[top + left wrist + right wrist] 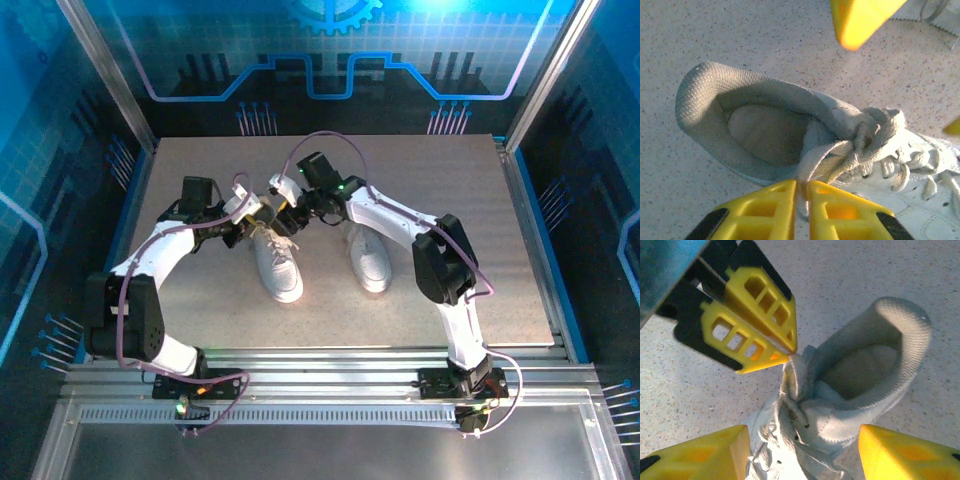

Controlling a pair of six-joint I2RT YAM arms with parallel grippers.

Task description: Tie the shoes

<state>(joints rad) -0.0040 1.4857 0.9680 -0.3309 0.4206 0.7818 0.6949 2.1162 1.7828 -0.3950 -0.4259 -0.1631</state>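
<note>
The left tool (801, 187) is clenched on a strand of white lace (816, 159). Its yellow fingertips are pressed together on the strand just beside the grey heel opening (765, 130) of the left shoe (277, 262). That shoe lies left of centre on the bench (200, 170), toe toward the near edge, and both tools meet at its far end.

The step in hand looks like drawing this strand out so it can be crossed or looped. The pinch sits right at the fingertips, so the pull is best slow and steady, out to the left and slightly up. A jerk could let the flat lace slip free. The shoe is light and nothing pins it down, so a hard tug would likely drag or twist it rather than tighten anything.

From the pinch the strand runs to the bunched crossing (875, 125) above the top eyelets. Keeping the strand taut should stop that bunch from loosening.

The right tool (802, 437) is released. Its jaws stand wide apart over the shoe's tongue, one on each side, holding nothing. Its best use seems to be either taking the second strand close to the crossing or pressing lightly on the shoe to steady it. Either way it should stay clear of the left tool's tips, which are very near.

The right shoe (368, 255) lies just right of the first, also toe toward the near edge. The right arm passes over its far end, and no tool touches it.
</note>
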